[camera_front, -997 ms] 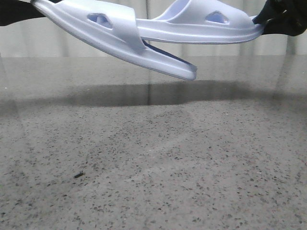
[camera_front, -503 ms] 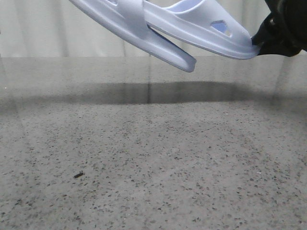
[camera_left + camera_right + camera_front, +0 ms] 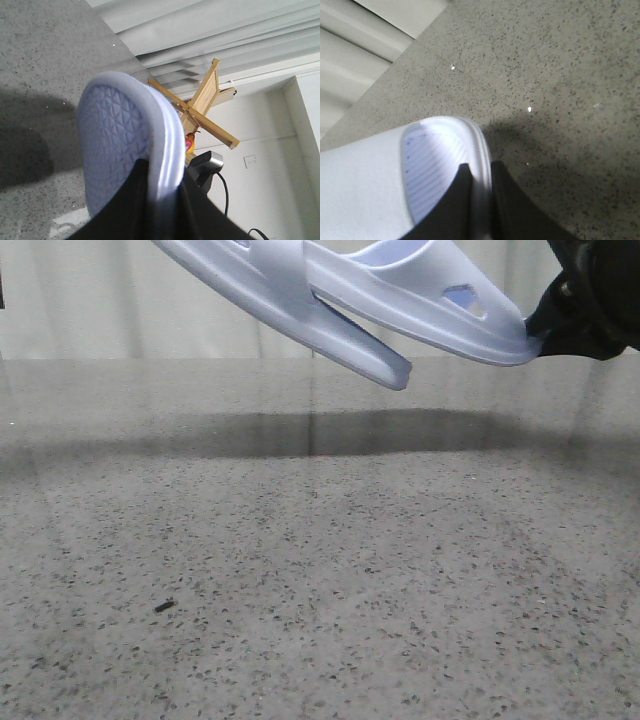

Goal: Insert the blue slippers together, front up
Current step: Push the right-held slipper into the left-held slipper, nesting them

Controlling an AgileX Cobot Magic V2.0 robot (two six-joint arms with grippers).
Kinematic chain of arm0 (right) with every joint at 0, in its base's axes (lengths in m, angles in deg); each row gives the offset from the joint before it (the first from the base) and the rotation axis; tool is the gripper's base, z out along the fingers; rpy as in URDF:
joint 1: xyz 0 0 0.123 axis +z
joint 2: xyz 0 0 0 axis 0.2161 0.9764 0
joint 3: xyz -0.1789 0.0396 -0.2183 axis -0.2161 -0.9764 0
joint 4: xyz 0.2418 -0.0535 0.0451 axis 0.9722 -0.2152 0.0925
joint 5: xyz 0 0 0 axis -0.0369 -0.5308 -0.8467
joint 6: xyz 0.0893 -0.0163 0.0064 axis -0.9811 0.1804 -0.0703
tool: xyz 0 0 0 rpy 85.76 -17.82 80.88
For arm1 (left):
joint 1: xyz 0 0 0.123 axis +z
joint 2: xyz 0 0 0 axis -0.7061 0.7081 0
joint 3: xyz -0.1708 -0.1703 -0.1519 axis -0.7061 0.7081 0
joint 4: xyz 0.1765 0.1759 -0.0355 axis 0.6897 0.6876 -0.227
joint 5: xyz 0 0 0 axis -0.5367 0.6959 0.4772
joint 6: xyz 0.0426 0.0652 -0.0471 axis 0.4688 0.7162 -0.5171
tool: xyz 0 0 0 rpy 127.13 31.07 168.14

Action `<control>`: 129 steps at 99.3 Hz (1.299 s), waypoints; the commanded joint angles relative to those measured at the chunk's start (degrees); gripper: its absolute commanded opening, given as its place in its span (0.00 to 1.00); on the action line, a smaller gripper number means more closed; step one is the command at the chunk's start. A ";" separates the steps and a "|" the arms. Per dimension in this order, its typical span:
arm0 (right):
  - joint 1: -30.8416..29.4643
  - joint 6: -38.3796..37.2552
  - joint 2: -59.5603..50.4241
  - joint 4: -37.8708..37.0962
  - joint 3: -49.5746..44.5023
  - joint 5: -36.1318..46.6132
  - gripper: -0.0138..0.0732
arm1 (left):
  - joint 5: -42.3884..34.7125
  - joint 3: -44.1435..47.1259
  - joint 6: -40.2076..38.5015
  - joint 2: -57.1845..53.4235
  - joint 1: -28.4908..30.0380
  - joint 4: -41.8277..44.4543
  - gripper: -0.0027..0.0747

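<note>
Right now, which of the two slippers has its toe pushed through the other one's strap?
The right gripper's slipper: its toe disappears under the strap of the left gripper's slipper, whose own toe juts out lower, toward the table.

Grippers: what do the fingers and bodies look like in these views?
Left gripper: plain matte black fingers, no markings visible. Right gripper: the same black, flat, tapering fingers; in the front view its body is a bulky black block. A black cable shows beside it in the left wrist view.

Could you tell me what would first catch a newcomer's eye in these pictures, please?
Two pale slippers held in the air above the speckled table, one pushed through the other's strap. The right claw grips a heel at the front view's upper right. Below lies their dark shadow.
</note>
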 commanded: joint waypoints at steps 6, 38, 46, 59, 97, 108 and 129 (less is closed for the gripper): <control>1.21 0.90 -1.09 -1.64 1.49 1.11 0.04 | 9.45 -2.07 -1.14 -1.80 -4.05 -5.91 0.06; 1.60 0.90 -1.09 -1.52 1.49 1.59 0.04 | 7.71 -2.07 -2.40 -1.80 -4.92 -5.91 0.06; 1.71 0.90 -1.09 -1.52 1.49 1.48 0.04 | 7.71 -2.07 -2.40 -1.80 -5.00 -5.91 0.06; 3.27 0.90 -1.09 -1.52 1.49 2.01 0.04 | 7.71 -2.07 -2.40 -1.80 -5.00 -5.91 0.06; 4.91 0.90 -1.09 -1.72 1.49 5.38 0.04 | 8.04 -2.07 -2.40 -1.80 -5.00 -5.91 0.06; 4.91 0.90 -1.21 -1.72 1.49 6.42 0.06 | 8.17 -2.07 -2.40 -1.80 -5.00 -5.91 0.06; 4.91 0.90 -1.30 -1.72 1.49 7.16 0.40 | 8.38 -2.07 -2.40 -1.80 -5.00 -5.91 0.06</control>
